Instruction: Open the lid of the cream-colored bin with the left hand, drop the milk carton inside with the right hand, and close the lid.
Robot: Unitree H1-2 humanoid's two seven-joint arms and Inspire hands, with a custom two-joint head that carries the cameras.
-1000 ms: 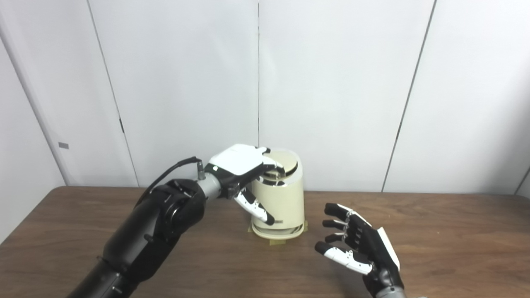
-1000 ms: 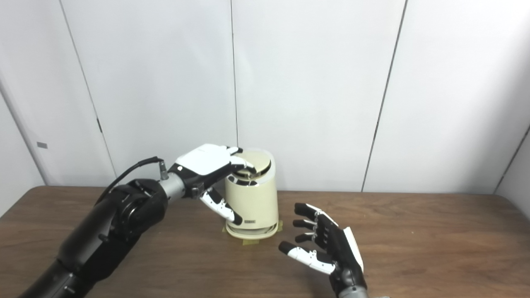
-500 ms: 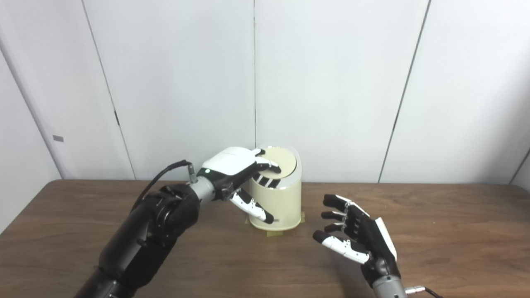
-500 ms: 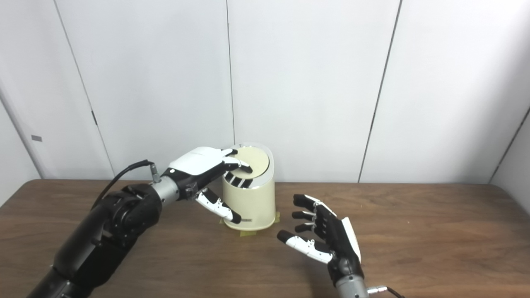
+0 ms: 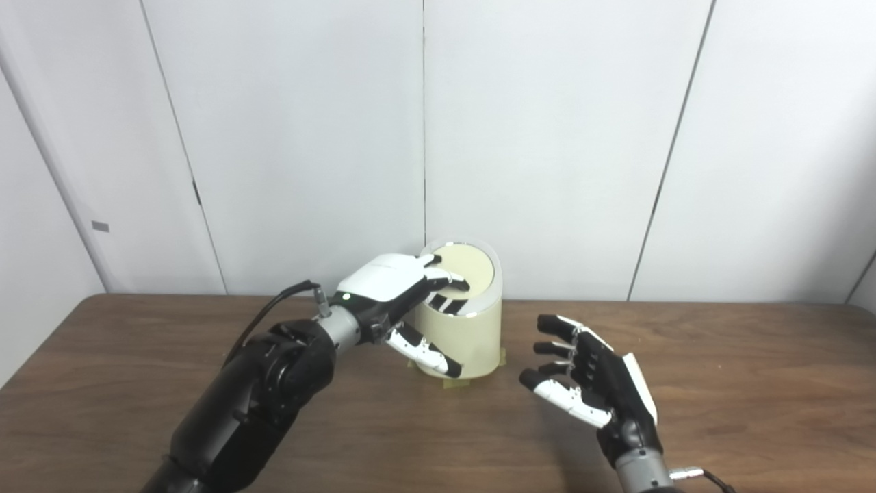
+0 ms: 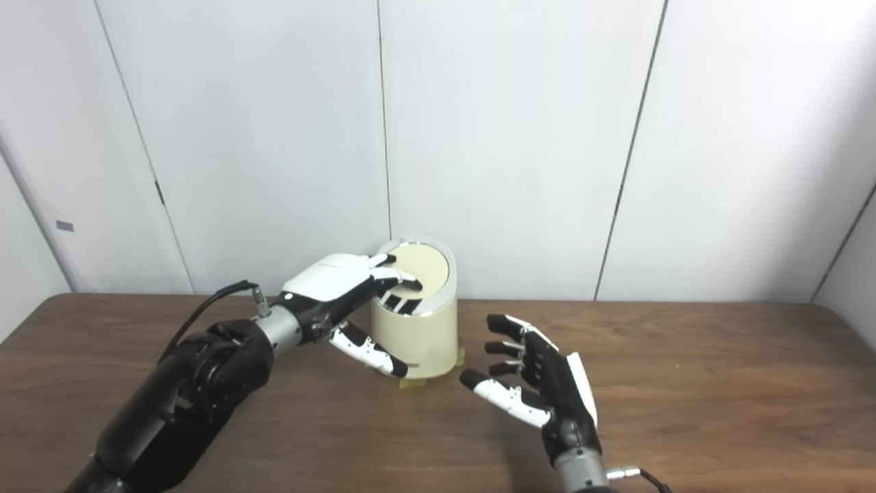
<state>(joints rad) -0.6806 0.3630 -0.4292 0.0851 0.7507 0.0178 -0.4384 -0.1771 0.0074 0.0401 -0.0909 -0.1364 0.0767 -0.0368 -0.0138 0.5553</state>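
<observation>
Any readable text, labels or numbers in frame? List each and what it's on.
None can be read.
The bin shows no label now; its lower front sits behind the left hand.
Small grey tag on the left wall panel: too small to tell whether it bears text.
The right hand has no visible markings.

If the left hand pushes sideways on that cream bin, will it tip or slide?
The cream bin is tall for its narrow base, so a high sideways push could tip it. Tape shows under its base, so sliding seems unlikely. The left hand has fingers on the lid and thumb against the side, which probably steadies it. It looks rigid and light.
</observation>
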